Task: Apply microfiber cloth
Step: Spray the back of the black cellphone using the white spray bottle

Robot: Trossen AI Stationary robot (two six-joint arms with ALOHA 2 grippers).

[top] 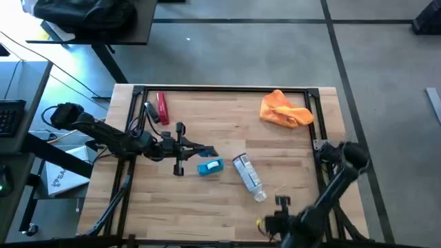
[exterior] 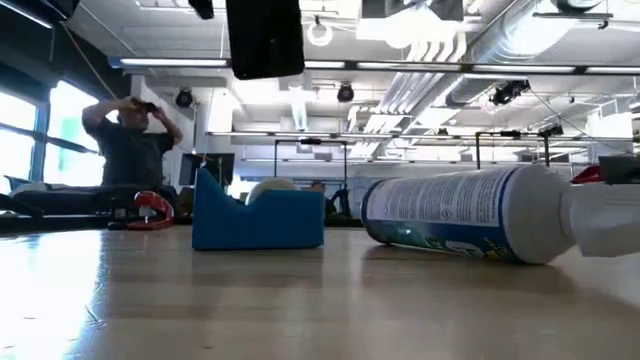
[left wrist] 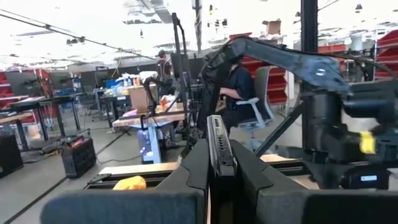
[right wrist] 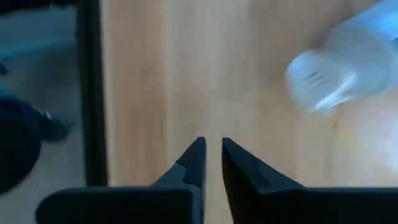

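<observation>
The orange microfiber cloth (top: pixel 286 110) lies bunched on the table at the far right, touched by nothing; a bit of this cloth (left wrist: pixel 130 183) also shows in the left wrist view. My left gripper (top: pixel 201 149) hovers over the table's middle, shut on a black phone (exterior: pixel 265 38). The phone is above the small blue block (top: pixel 211 166). My right gripper (top: pixel 281 201) waits near the front edge, right of centre. Its fingers (right wrist: pixel 196 158) are almost together, with nothing between them. My left gripper pinches the black phone between its two fingers, which press on its two flat faces. The phone's thin edge (left wrist: pixel 221 146) faces the wrist camera and sticks out past the fingertips. The fingers reach level from the table's left. The phone is lifted clear of the table.
A clear spray bottle (top: pixel 248 176) lies on its side right of the blue block, its cap end (right wrist: pixel 323 81) close to my right gripper. A red tool (top: pixel 162 108) lies at the far left. A black frame (top: pixel 227 89) borders the table. A person (exterior: pixel 130 140) stands beyond it.
</observation>
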